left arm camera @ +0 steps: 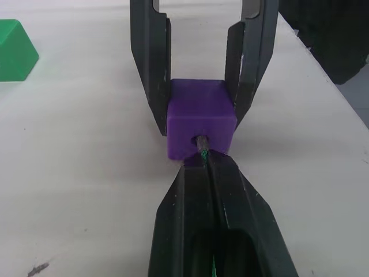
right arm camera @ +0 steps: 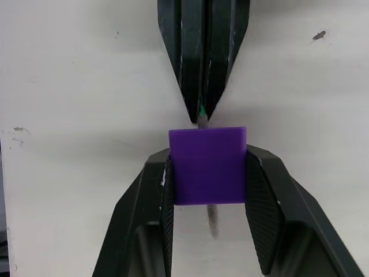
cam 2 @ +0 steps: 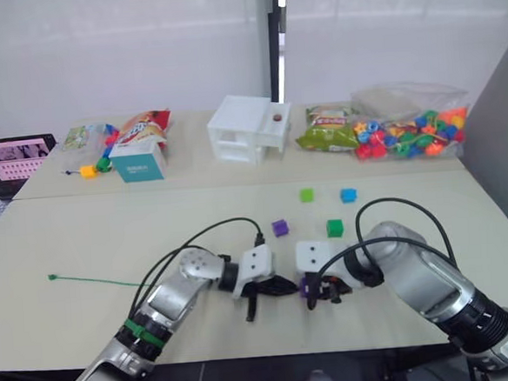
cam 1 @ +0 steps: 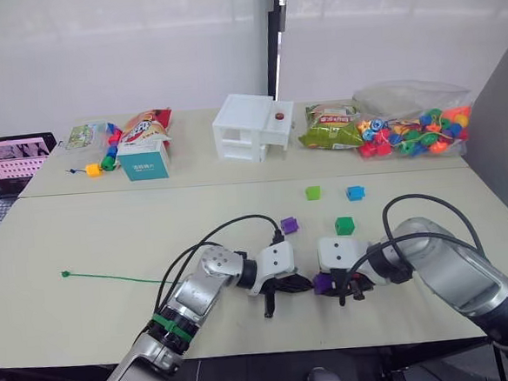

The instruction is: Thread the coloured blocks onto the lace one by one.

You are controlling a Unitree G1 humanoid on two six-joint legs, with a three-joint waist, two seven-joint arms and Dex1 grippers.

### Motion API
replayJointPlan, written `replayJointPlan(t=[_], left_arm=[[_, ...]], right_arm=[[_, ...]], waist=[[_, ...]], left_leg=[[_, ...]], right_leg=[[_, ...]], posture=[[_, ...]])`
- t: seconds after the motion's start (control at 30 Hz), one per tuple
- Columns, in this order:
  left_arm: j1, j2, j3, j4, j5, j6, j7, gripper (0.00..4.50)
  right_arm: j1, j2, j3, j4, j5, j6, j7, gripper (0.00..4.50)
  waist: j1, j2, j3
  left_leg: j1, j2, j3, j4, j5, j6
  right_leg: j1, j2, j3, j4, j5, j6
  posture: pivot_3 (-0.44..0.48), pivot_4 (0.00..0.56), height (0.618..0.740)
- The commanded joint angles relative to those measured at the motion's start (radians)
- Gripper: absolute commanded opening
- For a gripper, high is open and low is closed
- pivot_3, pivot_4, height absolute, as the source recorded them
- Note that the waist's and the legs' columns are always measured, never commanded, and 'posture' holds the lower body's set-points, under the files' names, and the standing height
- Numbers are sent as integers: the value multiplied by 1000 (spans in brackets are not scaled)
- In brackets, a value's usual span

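Pinched between my right gripper (right arm camera: 209, 173) fingers, a small purple plastic cube (left arm camera: 200, 118) meets the thin green lace's silvery tip (left arm camera: 202, 142), clamped by my left gripper (left arm camera: 206, 164).

your robot's arms are silver-grey metal tubes with black joints, each ending in a white boxy wrist block. black cables loop from each wrist block back along the forearm. the left arm (cam 1: 188, 304) wears a green band behind its wrist block. the right arm (cam 1: 456, 281) is thicker, ribbed grey. the jaws are slim, tapered black fingers.
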Motion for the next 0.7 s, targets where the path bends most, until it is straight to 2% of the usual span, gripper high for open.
replayJointPlan(t=[0.03, 0.23, 0.27, 0.33, 0.57, 0.7], left_arm=[[-46, -44, -20, 22, 18, -42, 16, 0], [-32, -47, -5, -6, -2, 7, 5, 0], [-28, -43, -1, -12, -3, 12, 6, 579], [-24, -32, 7, -19, -1, 19, 7, 1109], [-13, 39, 63, -40, -15, 10, -8, 3428], [5, 86, 93, -62, -51, -28, -43, 3476]], right_arm=[[1, 8, 8, -29, 11, 0, -7, 1148], [-1, 8, 12, -27, 11, -1, -8, 1148], [-2, 9, 12, -25, 11, -2, -8, 1148], [-3, 11, 14, -20, 10, -5, -8, 1148], [-6, 19, 16, -5, 3, -15, -11, 1148], [-11, 27, -8, -9, 25, -13, -5, 1148]], waist=[[3, 0, 0], [5, 0, 0], [5, 0, 0], [5, 0, 0], [-3, 0, 0], [-8, 0, 0]], left_leg=[[0, 0, 0, 0, 0, 0], [0, 0, 0, 1, 0, 0], [0, 0, 0, 1, 0, 0], [0, 0, 0, 1, 0, 0], [0, 0, 0, 0, 0, 0], [1, 0, 0, -1, 0, 0]], right_leg=[[0, 0, 0, -1, 0, 0], [1, 0, 0, -2, 0, 0], [1, 0, 0, -2, 0, 0], [1, 0, 0, -2, 0, 0], [0, 0, 0, 0, 0, 0], [-1, 0, 0, 1, 0, 0]], posture=[[0, 150, 740], [0, 150, 740], [0, 150, 740], [0, 150, 740], [0, 150, 740], [0, 150, 740]])
